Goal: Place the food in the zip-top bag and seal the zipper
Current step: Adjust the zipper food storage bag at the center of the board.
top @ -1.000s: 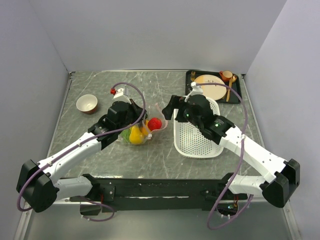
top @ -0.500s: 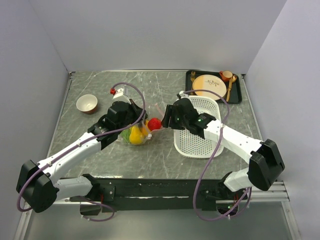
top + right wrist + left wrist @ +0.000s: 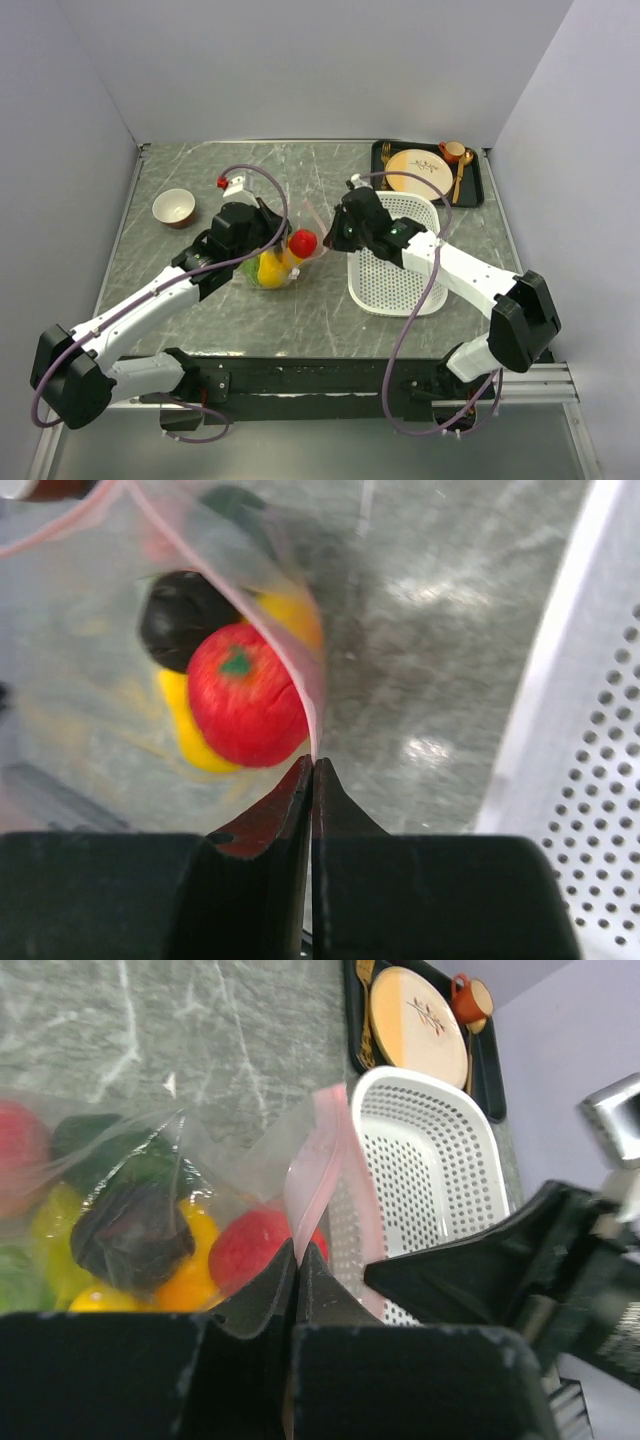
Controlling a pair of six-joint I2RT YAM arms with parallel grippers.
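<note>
On the table (image 3: pixel 200 170), just left of the white basket (image 3: pixel 395 280), sat the zip-top bag (image 3: pixel 270 270) w/ the food (image 3: pixel 245 695) already inside — loading looked done, sealing left. The zipper (image 3: pixel 318 1155) gaped, not yet pressed shut; the left pincer (image 3: pixel 297 1252) was clamped on its pink strip, the right pincer (image 3: pixel 312 765) likewise. Whether every fruit was in — couldn't tell, plastic blurred the pile.
</note>
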